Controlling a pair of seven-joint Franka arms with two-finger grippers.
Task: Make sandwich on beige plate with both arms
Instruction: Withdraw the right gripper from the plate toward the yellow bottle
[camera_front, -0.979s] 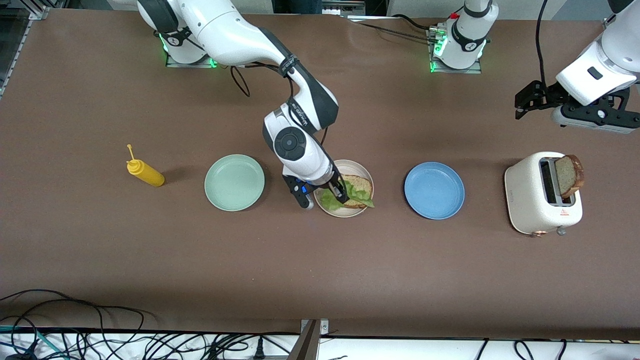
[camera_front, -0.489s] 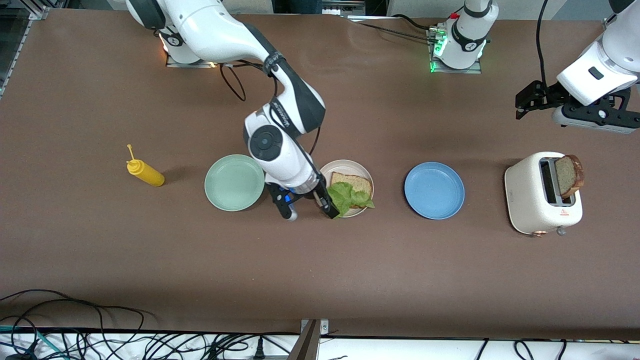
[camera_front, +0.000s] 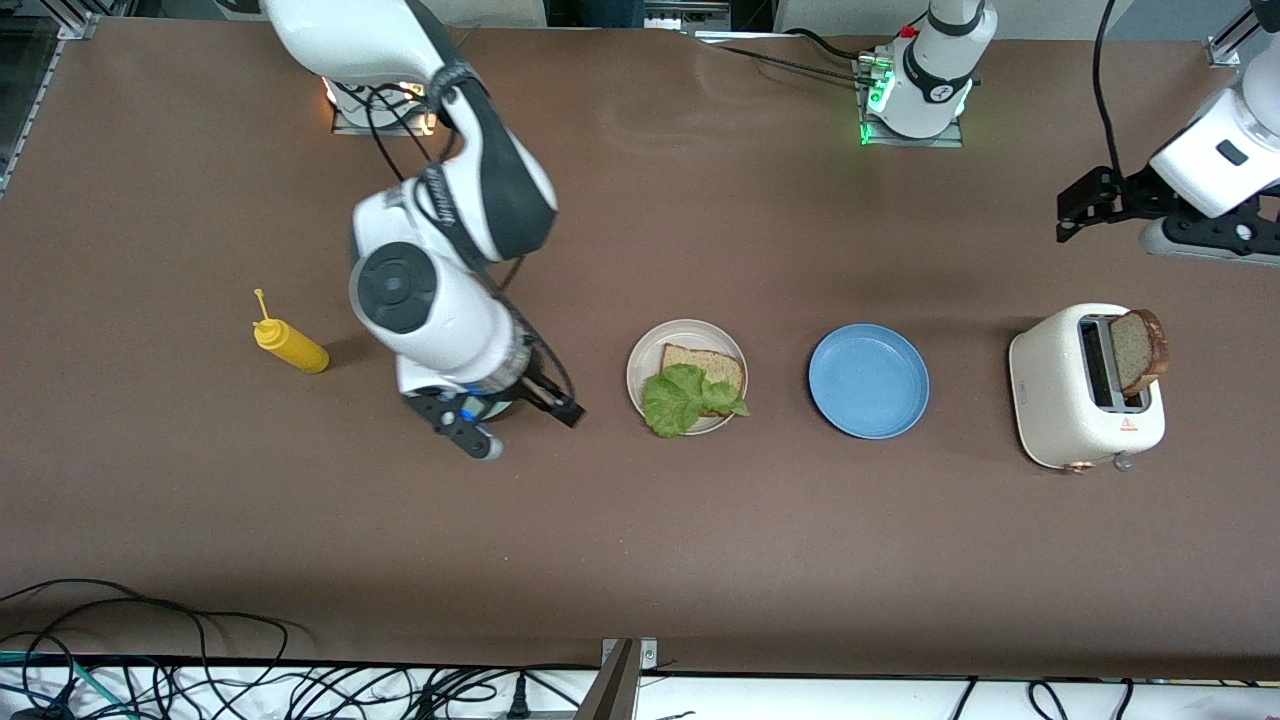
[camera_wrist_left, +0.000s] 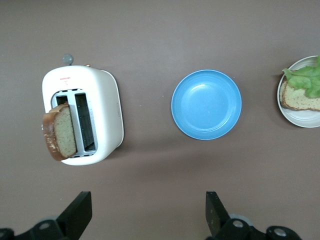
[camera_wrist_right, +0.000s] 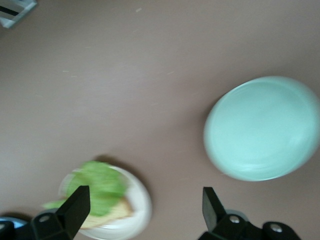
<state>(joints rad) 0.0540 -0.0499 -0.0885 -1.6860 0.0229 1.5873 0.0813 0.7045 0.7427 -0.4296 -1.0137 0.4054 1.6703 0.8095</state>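
Observation:
On the beige plate lies one slice of brown bread with a ruffled lettuce leaf on top of it, spilling over the rim. My right gripper hangs open and empty over the table between that plate and the mint-green plate. A second bread slice stands up out of the white toaster. My left gripper waits open and empty, high above the table by the toaster. The left wrist view shows the toaster, its slice and the beige plate.
A blue plate sits between the beige plate and the toaster. A yellow squeeze bottle lies toward the right arm's end of the table. The right arm covers the mint-green plate in the front view. Cables run along the table's near edge.
My right gripper let go of the lettuce on the bread, then drew back from the beige plate toward the mint-green plate. The left gripper shifted slightly toward its end of the table.

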